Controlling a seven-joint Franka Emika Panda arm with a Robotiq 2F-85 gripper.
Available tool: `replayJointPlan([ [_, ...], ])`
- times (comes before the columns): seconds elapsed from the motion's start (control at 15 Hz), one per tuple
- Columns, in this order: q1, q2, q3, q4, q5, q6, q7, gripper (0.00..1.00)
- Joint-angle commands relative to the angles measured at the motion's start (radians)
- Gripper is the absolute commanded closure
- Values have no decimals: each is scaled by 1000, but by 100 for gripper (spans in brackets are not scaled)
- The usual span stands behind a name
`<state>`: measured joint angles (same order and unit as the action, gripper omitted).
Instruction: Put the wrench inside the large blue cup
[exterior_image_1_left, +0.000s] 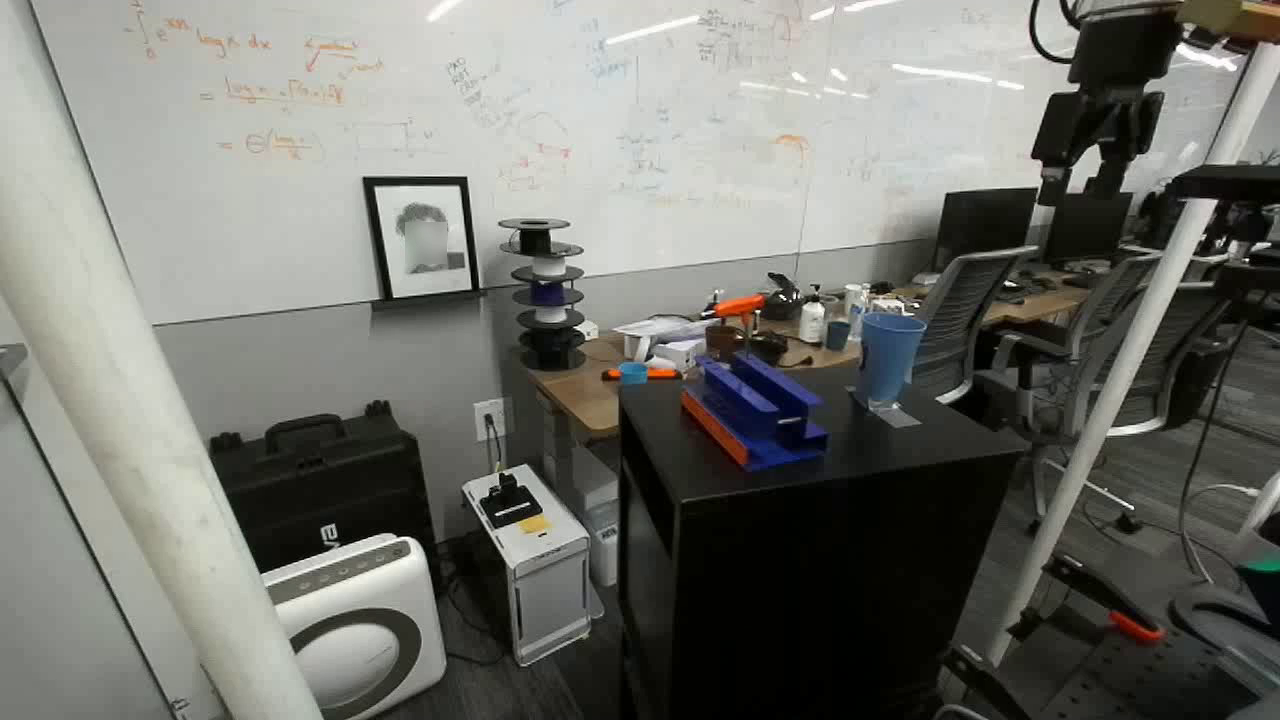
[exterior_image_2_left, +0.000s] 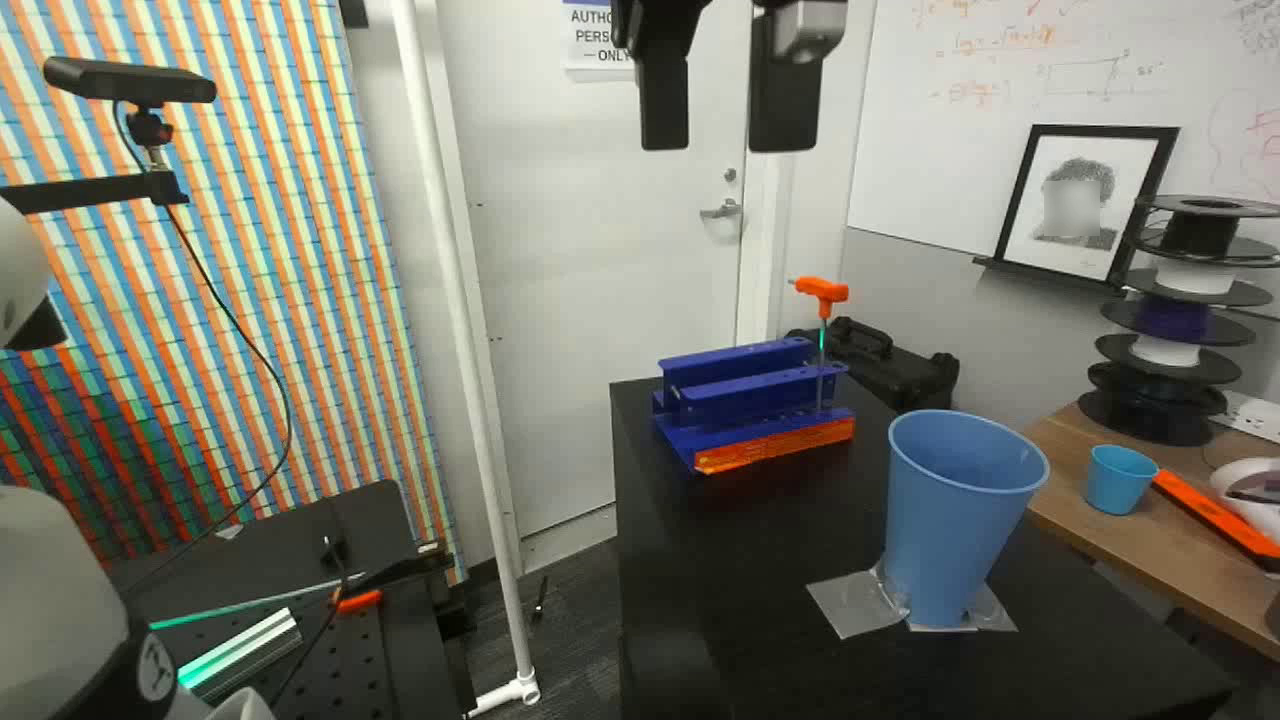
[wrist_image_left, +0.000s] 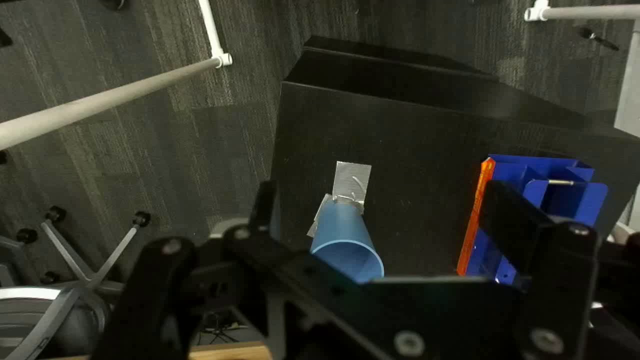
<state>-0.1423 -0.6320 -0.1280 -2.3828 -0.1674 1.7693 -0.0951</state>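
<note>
The large blue cup (exterior_image_1_left: 890, 358) stands upright near an end of the black cabinet top, its base taped down; it shows in both exterior views (exterior_image_2_left: 955, 530) and, partly covered by the gripper, in the wrist view (wrist_image_left: 342, 225). The wrench has an orange T-handle (exterior_image_2_left: 824, 292) and a thin shaft, standing upright in the dark-blue holder (exterior_image_2_left: 750, 385). Its handle also shows in an exterior view (exterior_image_1_left: 738, 306); in the wrist view I cannot make it out. My gripper (exterior_image_1_left: 1080, 185) is open and empty, well above the cabinet in both exterior views (exterior_image_2_left: 724, 140). In the wrist view its fingers (wrist_image_left: 378, 200) are wide apart.
The black cabinet (exterior_image_1_left: 830, 560) carries the holder, which has an orange strip along its side. Silver tape (exterior_image_2_left: 855, 603) lies around the cup's base. A wooden desk (exterior_image_2_left: 1070, 520) with a small blue cup (exterior_image_2_left: 1120, 480) and spools stands beside it. White poles (exterior_image_2_left: 450, 250) rise nearby.
</note>
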Motion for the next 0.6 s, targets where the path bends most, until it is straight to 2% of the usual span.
replayJointPlan([
  [0.0,6,1,-4,6,-2,-2,3,0],
  [0.53,13,-5,-2,38,-12,23,-15,0],
])
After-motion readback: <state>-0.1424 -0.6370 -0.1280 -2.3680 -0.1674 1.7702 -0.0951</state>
